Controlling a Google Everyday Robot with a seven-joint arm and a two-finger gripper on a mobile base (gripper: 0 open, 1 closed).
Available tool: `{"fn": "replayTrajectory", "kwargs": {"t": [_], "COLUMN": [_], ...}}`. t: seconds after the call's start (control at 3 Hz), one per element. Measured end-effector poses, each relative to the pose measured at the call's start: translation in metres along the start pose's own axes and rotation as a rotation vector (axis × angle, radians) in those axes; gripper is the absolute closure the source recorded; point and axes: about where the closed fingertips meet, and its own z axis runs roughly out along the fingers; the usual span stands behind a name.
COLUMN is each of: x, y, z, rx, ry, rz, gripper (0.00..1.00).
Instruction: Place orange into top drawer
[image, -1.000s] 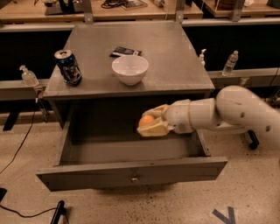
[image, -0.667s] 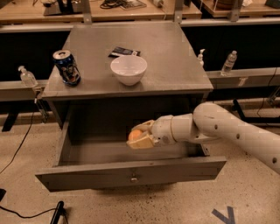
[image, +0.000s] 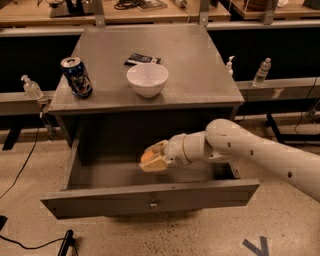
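The top drawer (image: 150, 200) is pulled wide open below the grey cabinet top (image: 200, 75). My gripper (image: 152, 159) reaches in from the right on a white arm and sits low inside the drawer, near its middle. It is opening around the orange (image: 148, 157), whose skin shows between the fingers. The orange is just above the drawer floor; I cannot tell whether it touches it.
On the cabinet top stand a white bowl (image: 147, 79), a blue soda can (image: 76, 76) at the left and a dark packet (image: 142, 59) behind the bowl. Plastic bottles (image: 262, 71) stand on side ledges. A black cable (image: 30, 150) lies on the floor at the left.
My gripper has moved left and down into the drawer with the orange in it, from the drawer's right side to near its middle.
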Motion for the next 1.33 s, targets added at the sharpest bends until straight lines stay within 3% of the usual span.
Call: {"fn": "replayTrajectory", "kwargs": {"t": [0.67,1.0,1.33], "x": [0.03,0.041,0.041], "y": [-0.03,-0.035,-0.034], "z": [0.017,0.026,0.026], "rx": [0.03,0.025,0.023], "ry": [0.098,0.088,0.089], "rz": [0.003,0.004,0.004], "gripper": [0.35,0.05,0.0]}}
